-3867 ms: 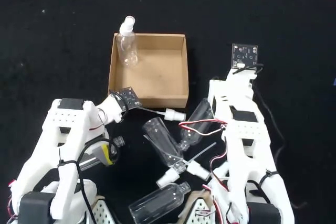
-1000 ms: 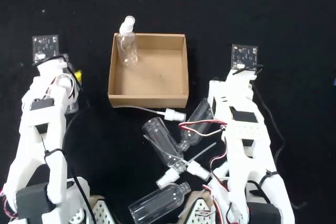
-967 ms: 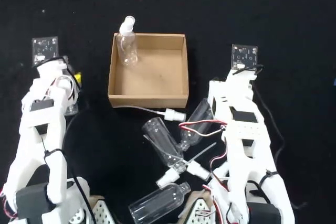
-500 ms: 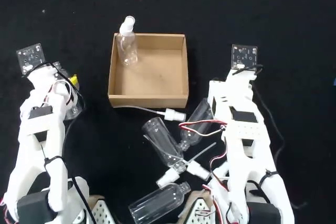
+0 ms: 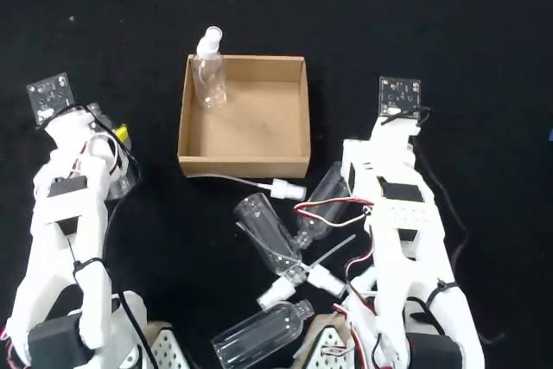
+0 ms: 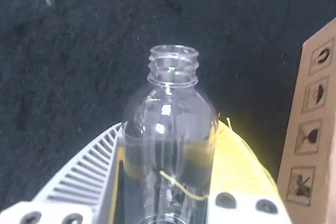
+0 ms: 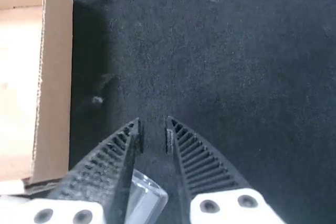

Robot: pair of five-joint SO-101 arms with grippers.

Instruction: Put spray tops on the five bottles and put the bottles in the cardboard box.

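Observation:
My left gripper is shut on a clear, uncapped bottle with its open neck pointing away from the wrist. In the high view this bottle is at the far left, beside the cardboard box. A bottle with a white spray top stands in the box's back left corner. The right gripper hovers over bare cloth right of the box, open by a narrow gap with nothing between its fingers. A clear bottle lies under it. Three uncapped bottles lie between the arms.
A loose spray top with a long tube lies just in front of the box. Two more spray tops lie among the bottles. The black cloth behind and to the right of the box is bare. The right arm stretches along the right side.
The left arm carried the uncapped bottle from the front left of the table out to the left of the box, then held there. The right arm's wrist shifted slightly.

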